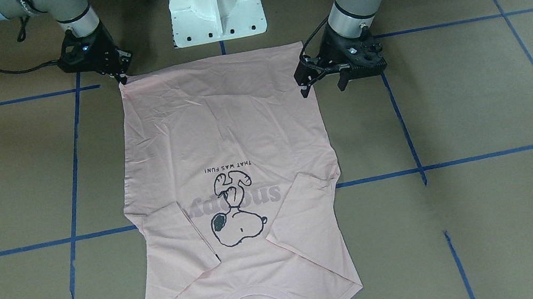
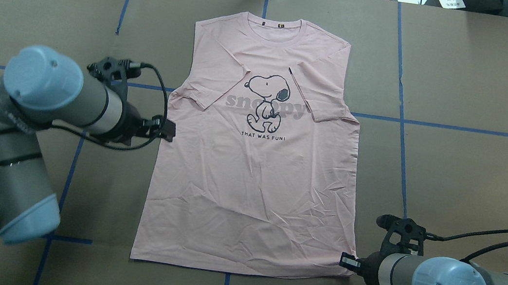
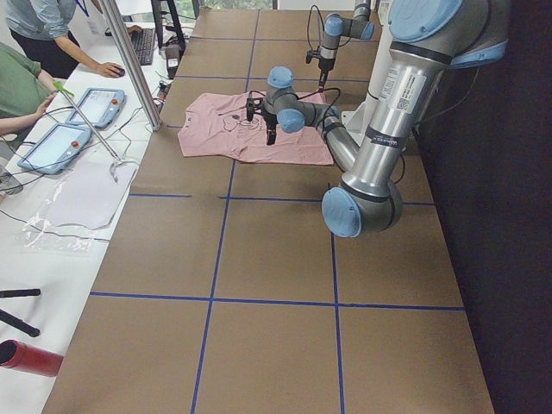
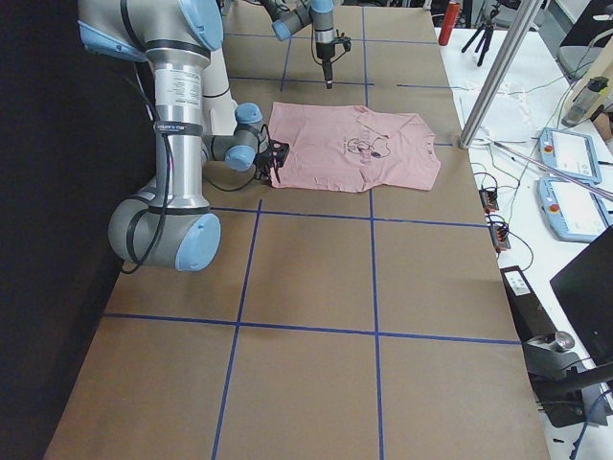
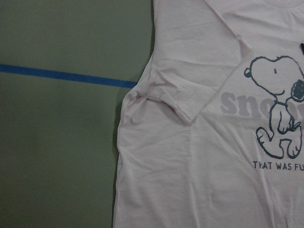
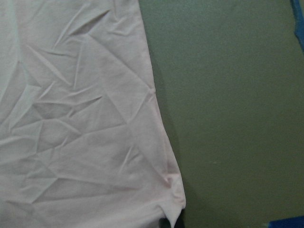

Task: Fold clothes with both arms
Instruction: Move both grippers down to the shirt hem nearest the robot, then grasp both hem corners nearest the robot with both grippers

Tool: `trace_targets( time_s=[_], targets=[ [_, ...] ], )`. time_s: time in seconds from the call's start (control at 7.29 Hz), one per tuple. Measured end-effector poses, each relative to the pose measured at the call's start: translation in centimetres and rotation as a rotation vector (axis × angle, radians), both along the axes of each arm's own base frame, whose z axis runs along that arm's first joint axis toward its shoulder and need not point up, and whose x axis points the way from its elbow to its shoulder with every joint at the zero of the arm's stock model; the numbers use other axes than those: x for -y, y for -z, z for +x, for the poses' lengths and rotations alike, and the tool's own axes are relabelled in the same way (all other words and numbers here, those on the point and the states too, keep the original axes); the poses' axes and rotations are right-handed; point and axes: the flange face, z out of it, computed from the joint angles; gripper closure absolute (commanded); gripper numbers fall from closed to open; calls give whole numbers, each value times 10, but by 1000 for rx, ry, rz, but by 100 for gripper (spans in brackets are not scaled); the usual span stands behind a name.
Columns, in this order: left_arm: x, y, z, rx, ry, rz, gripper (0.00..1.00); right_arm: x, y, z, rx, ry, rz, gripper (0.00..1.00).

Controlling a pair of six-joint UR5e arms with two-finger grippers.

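T-shirt (image 2: 251, 201) lying flat and print-up on the table (image 2: 452, 163), collar (image 2: 273, 34) far from the robot, hem toward it, both sleeves (image 5: 190, 102) already turned in over the chest. We judged the step in hand to be the taking of hold for the next fold, most likely hem toward collar. The right end effector (image 1: 122, 77) stood at the hem corner (image 6: 173, 204) on its own side, touching or just beside it. Its fingers were pressed together, most likely pinching cloth. The left end effector (image 1: 324, 87) was spread and held nothing, one finger over the shirt's side edge, the other over bare table, some way up from the hem. The next move, in our judgement, called for the left end effector to settle on a hold matching the right one, then for both to lift evenly so the cloth would not skew. Only the front-facing view showed the left fingers apart, since in the overhead view the wrist hid them. The left wrist view alone showed the folded sleeve's crease in detail. The right wrist view alone showed the puckering at the hem corner.
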Motion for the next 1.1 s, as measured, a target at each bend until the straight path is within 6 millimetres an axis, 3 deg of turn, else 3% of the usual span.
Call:
trace_targets(
  time_s=[0.27,0.55,0.69,0.82,1.1],
  targets=[
    [-83,-25,16,45,21,-133,2,3,2,2,6,-1,-1,100],
    [-157,-32,46,109,23,-253,3,4,9,3,21,-1,1,100],
    [-177,-30,62,128,18,-280,4,4,12,4,26,-1,2,100],
    [-183,-26,78,138,20,-289,4,4,13,4,29,0,2,100],
    [-179,-24,98,149,40,-283,5,3,14,4,32,3,3,100]
  ],
)
